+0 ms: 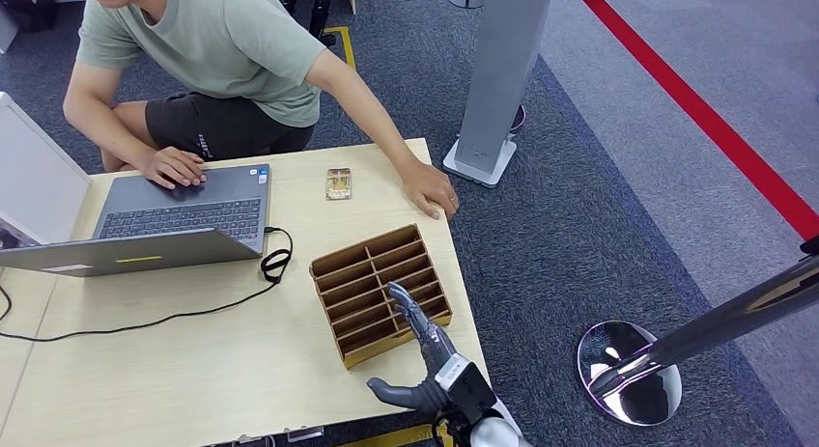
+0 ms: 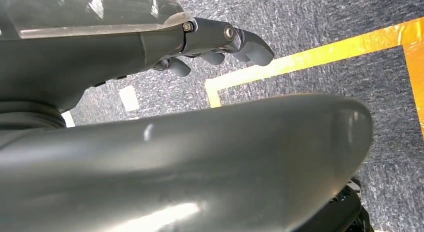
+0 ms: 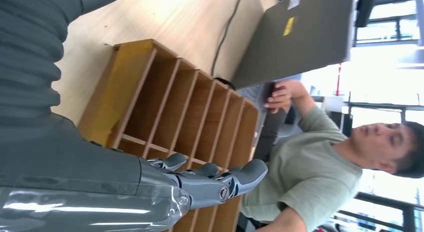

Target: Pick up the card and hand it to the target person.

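A small card [image 1: 339, 183] lies flat on the wooden table [image 1: 193, 360], far side, between the laptop and a person's hand [image 1: 431, 190]. My right hand [image 1: 422, 355] hovers at the table's near right corner, fingers stretched out over the wooden slotted organizer [image 1: 380, 293] and thumb spread, holding nothing. In the right wrist view the fingers [image 3: 215, 179] reach across the organizer's compartments [image 3: 175, 111], with the person [image 3: 320, 157] beyond. My left hand [image 2: 210, 41] hangs over the carpet, fingers slightly curled and apart, empty.
An open laptop [image 1: 164, 215] with a black cable [image 1: 275, 264] sits at the table's left; the person's other hand rests on it. A grey pillar [image 1: 497, 80], a chrome stanchion base [image 1: 628, 370] and a red barrier belt [image 1: 705, 114] lie to the right.
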`<move>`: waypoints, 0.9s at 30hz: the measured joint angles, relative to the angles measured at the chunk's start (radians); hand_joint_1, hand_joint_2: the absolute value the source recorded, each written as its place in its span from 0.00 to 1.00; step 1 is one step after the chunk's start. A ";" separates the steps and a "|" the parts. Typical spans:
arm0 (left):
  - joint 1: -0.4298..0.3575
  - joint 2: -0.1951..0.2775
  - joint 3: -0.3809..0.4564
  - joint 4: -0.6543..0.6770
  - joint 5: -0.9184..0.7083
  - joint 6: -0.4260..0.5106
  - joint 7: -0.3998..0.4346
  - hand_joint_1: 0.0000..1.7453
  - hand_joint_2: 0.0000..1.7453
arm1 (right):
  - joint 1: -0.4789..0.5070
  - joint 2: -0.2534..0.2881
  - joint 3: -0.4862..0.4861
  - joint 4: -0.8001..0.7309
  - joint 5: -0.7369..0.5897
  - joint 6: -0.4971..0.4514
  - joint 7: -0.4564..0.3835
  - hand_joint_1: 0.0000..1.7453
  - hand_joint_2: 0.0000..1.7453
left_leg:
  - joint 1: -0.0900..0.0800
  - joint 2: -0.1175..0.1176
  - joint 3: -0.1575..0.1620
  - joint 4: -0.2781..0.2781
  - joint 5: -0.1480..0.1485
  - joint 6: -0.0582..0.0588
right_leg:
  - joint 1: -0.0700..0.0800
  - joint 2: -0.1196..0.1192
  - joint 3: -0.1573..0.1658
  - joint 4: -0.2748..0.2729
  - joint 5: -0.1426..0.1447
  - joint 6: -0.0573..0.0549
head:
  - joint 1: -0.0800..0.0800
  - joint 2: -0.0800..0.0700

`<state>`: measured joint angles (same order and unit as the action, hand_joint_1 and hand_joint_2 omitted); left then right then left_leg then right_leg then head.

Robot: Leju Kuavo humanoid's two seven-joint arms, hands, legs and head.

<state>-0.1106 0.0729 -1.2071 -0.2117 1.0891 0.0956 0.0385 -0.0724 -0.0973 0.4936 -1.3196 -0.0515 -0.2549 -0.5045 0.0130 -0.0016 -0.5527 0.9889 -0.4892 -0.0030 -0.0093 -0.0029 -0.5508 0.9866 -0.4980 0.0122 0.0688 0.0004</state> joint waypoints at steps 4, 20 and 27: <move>0.000 0.000 0.000 0.000 0.000 0.000 0.000 0.00 0.00 | 0.002 0.000 0.000 -0.032 0.000 0.004 -0.001 0.00 1.00 | 0.000 0.000 0.000 0.000 0.000 0.000 | 0.000 0.000 0.000 0.000 0.000 0.000 | 0.000 0.000; 0.000 -0.002 0.001 0.000 0.003 -0.001 -0.003 0.00 0.00 | 0.006 -0.002 0.001 -0.073 0.017 -0.015 0.044 0.00 1.00 | 0.000 0.000 0.000 0.000 0.000 0.000 | 0.000 0.000 0.000 0.000 0.000 0.000 | 0.000 0.000; 0.000 -0.002 0.001 0.000 0.003 -0.002 -0.003 0.00 0.00 | 0.006 -0.002 0.002 -0.071 0.025 -0.024 0.073 0.00 1.00 | 0.000 0.000 0.000 0.000 0.000 0.000 | 0.000 0.000 0.000 0.000 0.000 0.000 | 0.000 0.000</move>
